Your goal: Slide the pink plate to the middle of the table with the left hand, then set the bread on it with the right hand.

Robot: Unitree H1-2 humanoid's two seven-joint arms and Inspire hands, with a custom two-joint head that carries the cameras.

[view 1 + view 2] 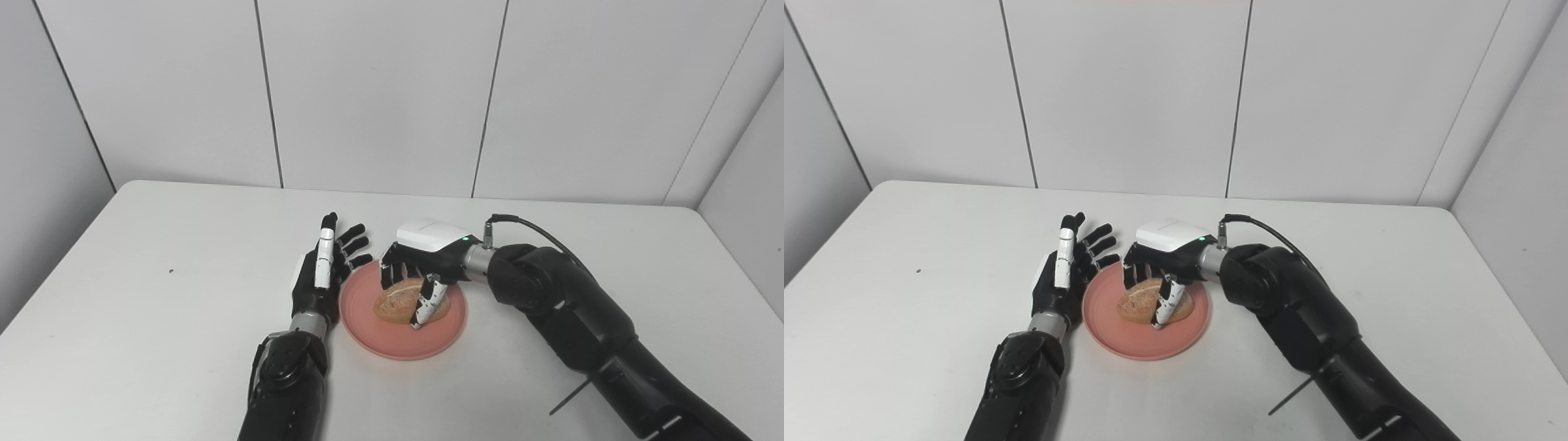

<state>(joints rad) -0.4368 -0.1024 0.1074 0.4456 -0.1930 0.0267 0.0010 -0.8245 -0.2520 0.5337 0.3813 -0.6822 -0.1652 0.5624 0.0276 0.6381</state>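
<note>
A round, shallow pink plastic plate [398, 334] sits near the middle of the white worktop [153, 318], and a golden-brown oval bread roll [401, 303] lies on it, a little toward the far side. The right hand [422, 263], black with a white back, arches over the roll from above, its fingers curled down around it and a white-tipped thumb pressed against the near side; it looks closed on the bread. The left hand [324, 269] stands on edge just beside the plate's left rim, fingers spread wide and pointing away, holding nothing; whether it touches the rim I cannot tell.
</note>
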